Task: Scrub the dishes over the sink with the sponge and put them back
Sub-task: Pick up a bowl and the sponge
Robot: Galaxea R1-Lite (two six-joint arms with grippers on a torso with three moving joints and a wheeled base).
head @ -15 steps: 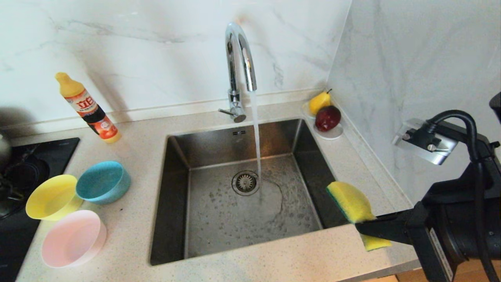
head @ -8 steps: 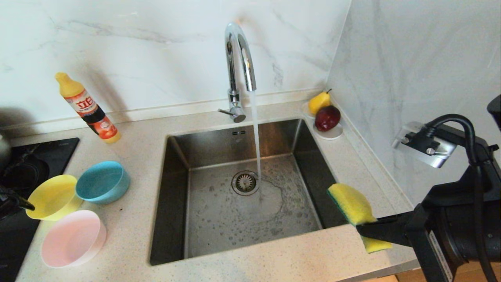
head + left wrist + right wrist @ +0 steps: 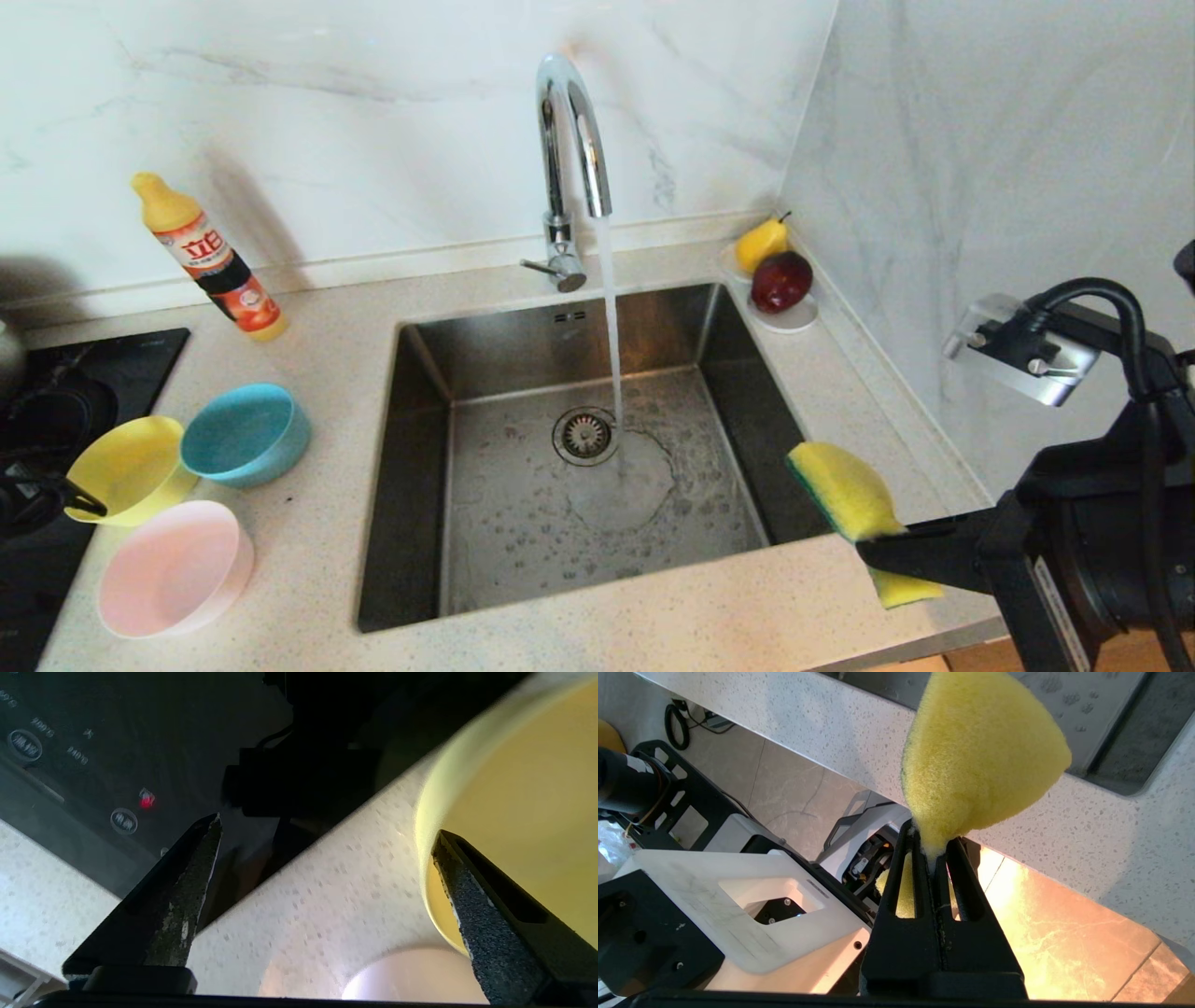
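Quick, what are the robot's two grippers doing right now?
Left gripper: open, holding nothing, one finger inside the yellow bowl.
Right gripper: shut on the sponge.

White marble walls meet in corner; speckled countertop; black hob at left

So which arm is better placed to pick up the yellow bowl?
Left. The left gripper, jaws open, has one jaw inside the yellow bowl, straddling its rim. The right gripper is shut on the sponge across the sink.
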